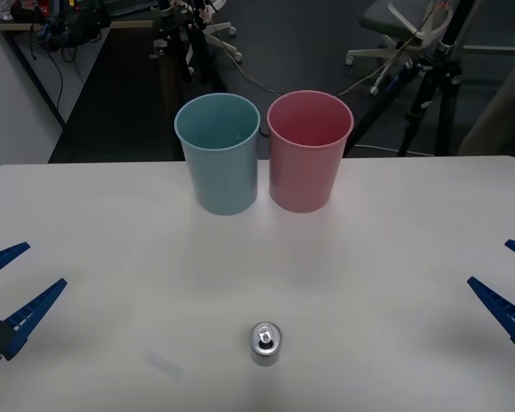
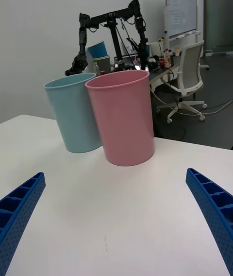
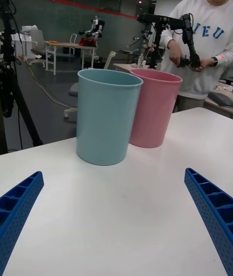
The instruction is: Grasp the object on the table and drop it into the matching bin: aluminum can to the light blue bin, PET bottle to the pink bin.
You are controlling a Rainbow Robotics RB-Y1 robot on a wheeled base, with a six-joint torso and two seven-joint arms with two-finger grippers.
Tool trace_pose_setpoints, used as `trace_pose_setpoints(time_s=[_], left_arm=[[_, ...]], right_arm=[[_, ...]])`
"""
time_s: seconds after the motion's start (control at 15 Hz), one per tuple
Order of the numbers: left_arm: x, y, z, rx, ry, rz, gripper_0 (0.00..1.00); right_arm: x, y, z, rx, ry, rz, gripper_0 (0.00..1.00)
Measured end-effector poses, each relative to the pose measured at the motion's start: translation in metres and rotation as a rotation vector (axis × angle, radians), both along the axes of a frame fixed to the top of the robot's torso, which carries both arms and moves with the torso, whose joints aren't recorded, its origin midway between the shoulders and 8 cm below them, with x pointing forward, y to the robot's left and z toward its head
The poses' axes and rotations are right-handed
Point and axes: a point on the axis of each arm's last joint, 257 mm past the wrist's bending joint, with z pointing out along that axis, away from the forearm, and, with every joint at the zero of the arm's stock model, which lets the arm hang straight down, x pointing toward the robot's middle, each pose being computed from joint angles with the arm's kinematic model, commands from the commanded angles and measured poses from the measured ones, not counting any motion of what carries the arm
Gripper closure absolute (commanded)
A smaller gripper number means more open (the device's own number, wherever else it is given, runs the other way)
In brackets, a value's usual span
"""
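Note:
A small silver aluminum can stands upright near the front middle of the white table, its shiny top and pull tab facing up. The light blue bin and the pink bin stand side by side at the table's far middle, blue on the left. My left gripper is open at the left edge, far from the can. At the right edge my right gripper is open too. Nothing is between either pair of fingers.
Behind the table's far edge are a dark floor, a tripod, cables and an office chair. A wide stretch of bare tabletop lies between the can and the two bins.

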Motion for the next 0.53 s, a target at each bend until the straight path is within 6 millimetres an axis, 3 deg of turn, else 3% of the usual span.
trace_pose_setpoints(time_s=[0.53], left_arm=[[0.0000, 0.0000, 0.0000, 0.000, 0.000, 0.000, 0.00]], right_arm=[[-0.0095, 0.0072, -0.0072, 0.034, 0.007, 0.013, 0.00]])
